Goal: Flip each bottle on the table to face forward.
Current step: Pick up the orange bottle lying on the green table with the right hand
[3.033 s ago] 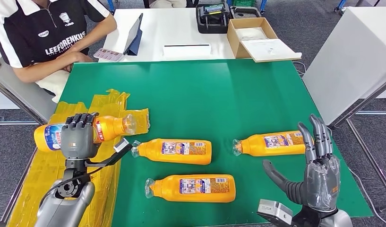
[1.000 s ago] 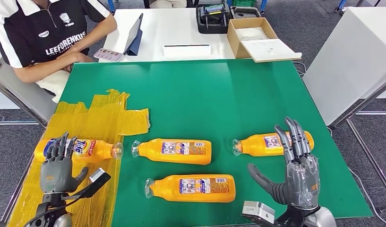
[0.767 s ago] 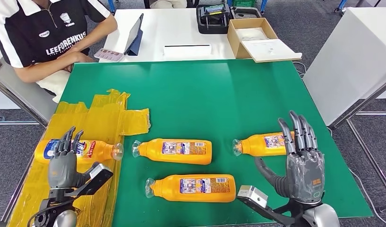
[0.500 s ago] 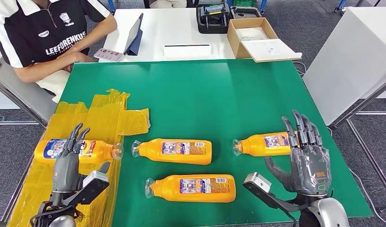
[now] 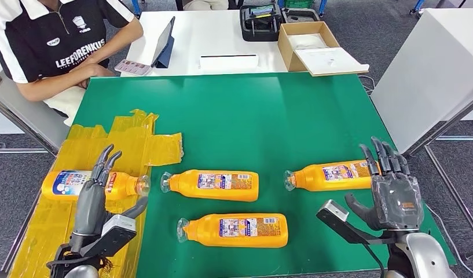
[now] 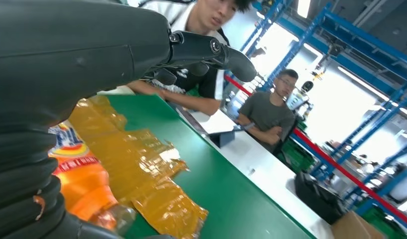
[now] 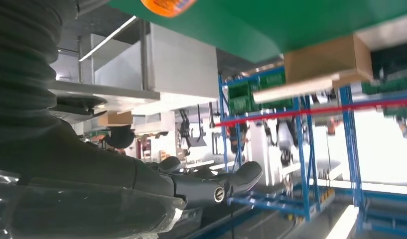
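Lying sideways: four bottles [image 5: 211, 185]; yellow film [image 5: 124, 150] under leftmost; both hands [image 5: 98, 194] [image 5: 393, 194] splayed, empty.

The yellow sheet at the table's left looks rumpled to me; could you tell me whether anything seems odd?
Yes. The yellow sheet lies crumpled and ragged-edged, overhanging the green table. One bottle rests on it, apart from the other three.

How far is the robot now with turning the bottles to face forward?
Done: the leftmost bottle on the yellow plastic sheet shows its blue and red front label. In hand: nothing; the left hand and right hand are both empty with fingers spread. Left: three orange bottles show the fine-print label.
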